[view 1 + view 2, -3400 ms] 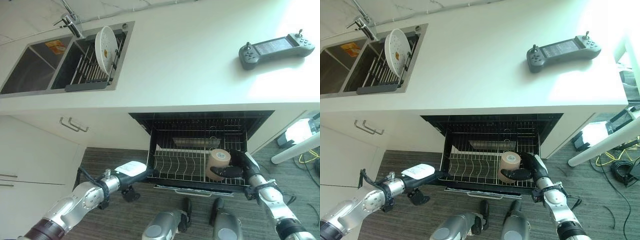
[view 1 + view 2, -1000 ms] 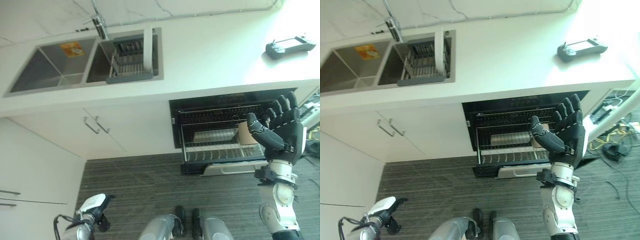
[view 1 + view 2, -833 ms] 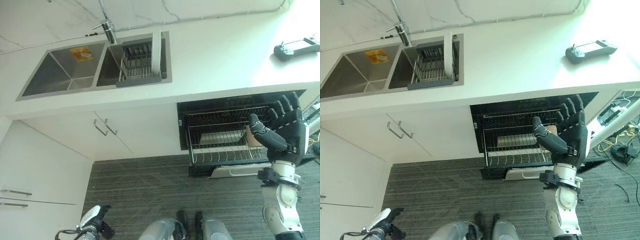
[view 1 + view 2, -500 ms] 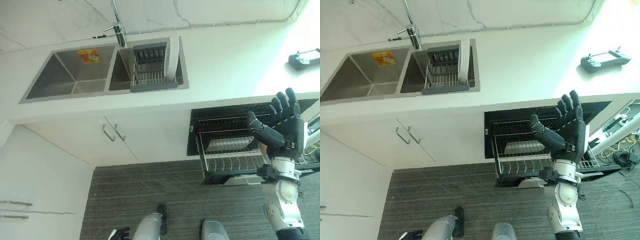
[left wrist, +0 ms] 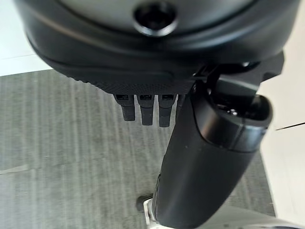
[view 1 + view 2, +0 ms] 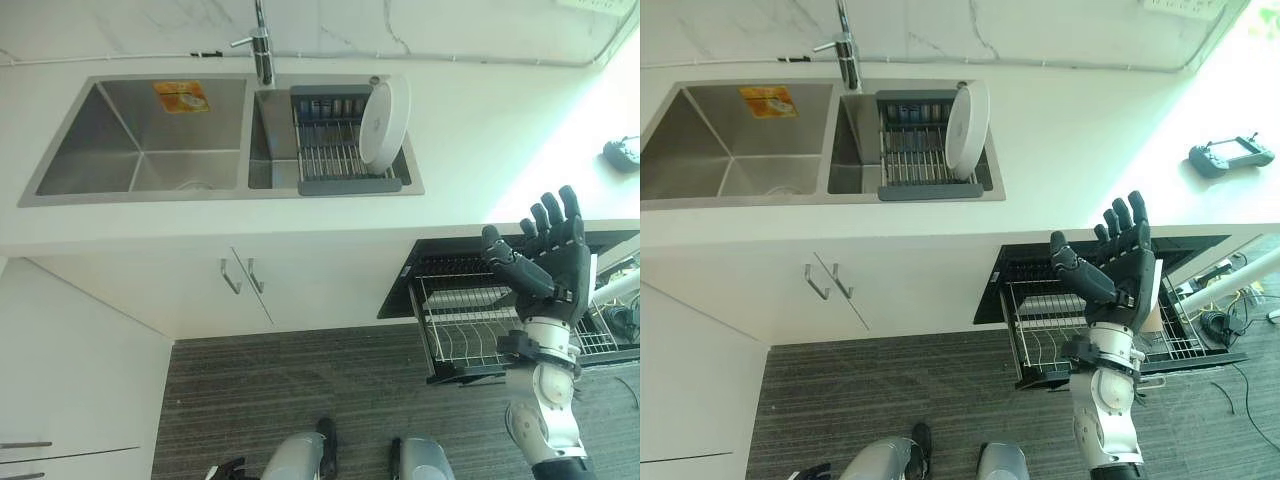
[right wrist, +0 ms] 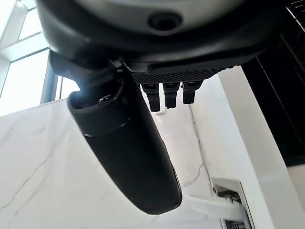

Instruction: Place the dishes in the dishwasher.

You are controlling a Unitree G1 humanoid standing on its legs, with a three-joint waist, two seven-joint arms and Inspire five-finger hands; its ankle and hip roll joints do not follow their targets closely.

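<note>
- A white counter [image 6: 480,120] runs across the scene, with a steel sink [image 6: 130,170] of two basins set into it and one tap [image 6: 262,45] standing behind the divider.
- The left basin has one orange sticker [image 6: 181,96] on its back wall.
- The right basin holds one grey drying rack [image 6: 335,150]. One white plate [image 6: 383,125] stands upright on edge at the rack's right end.
- Below the counter, on the right, the dishwasher [image 6: 1090,260] is open and one wire rack [image 6: 470,325] is pulled out over the striped grey floor [image 6: 330,390].
- One flat grey tray [image 6: 1043,302] lies in the wire rack. A small patch of something tan [image 6: 1156,318] shows behind the raised hand; what it is cannot be told.
- The right hand [image 6: 1122,268] is raised in front of the pulled-out rack, fingers straight and spread, thumb out to the side, holding nothing.
- The left hand [image 5: 157,95] shows in its wrist view above the striped floor, fingers hanging straight down, relaxed and empty.
- One dark handheld controller [image 6: 1230,155] lies on the counter at the far right, well apart from the sink.
- Two bar handles [image 6: 240,277] sit side by side on the white cabinet doors under the sink.
</note>
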